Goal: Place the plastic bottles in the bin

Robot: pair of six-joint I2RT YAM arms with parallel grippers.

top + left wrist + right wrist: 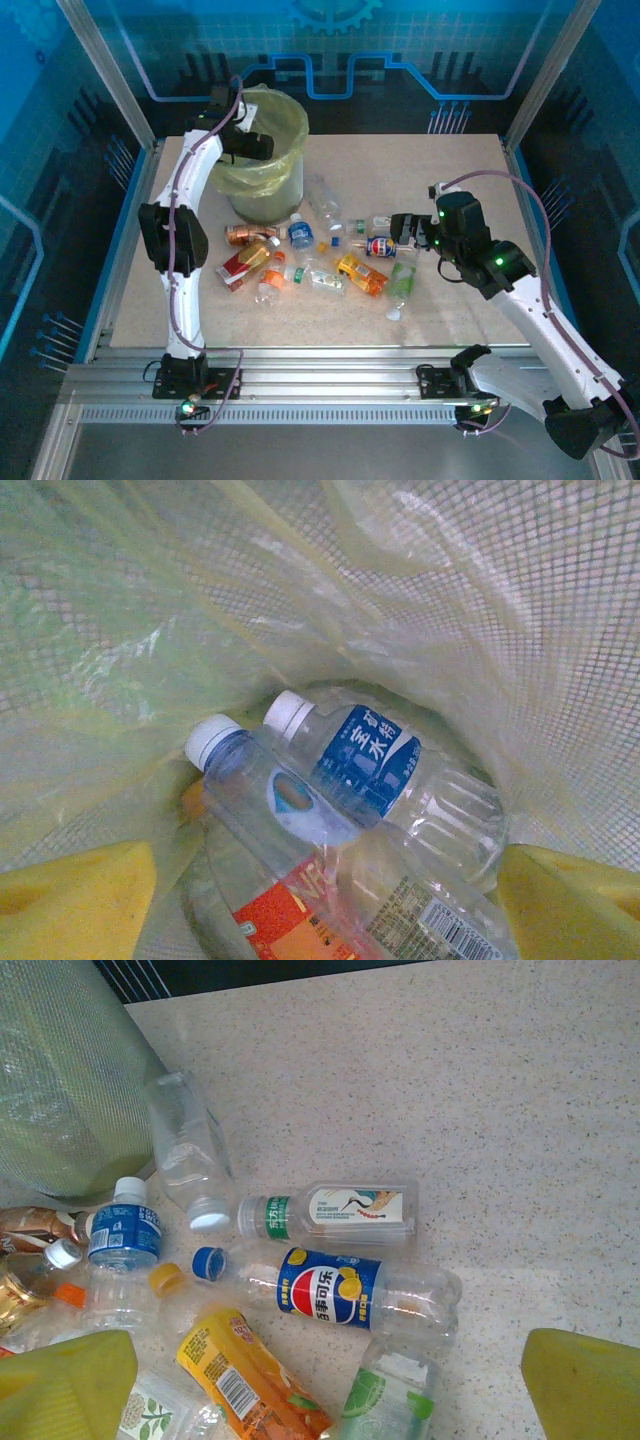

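Observation:
The bin (268, 186), lined with a yellow-green bag, stands at the back left of the table. My left gripper (256, 147) hangs open over its mouth. In the left wrist view my yellow pads (72, 900) stand wide apart above two plastic bottles on the bin's floor, a blue-labelled one (365, 755) and a red-labelled one (285, 920). Several more bottles (320, 262) lie scattered mid-table. My right gripper (404, 228) hovers open at their right end, above a blue cola-labelled bottle (330, 1288) and a green-banded bottle (335, 1212). Nothing sits between its pads (588, 1388).
Near the right gripper lie an orange-labelled bottle (250, 1375), a green-labelled one (385, 1400) and a clear white-capped one (185, 1150) by the bin's wall (60, 1090). Bare table (450, 170) stretches to the right and back. Metal frame posts and glass walls surround the table.

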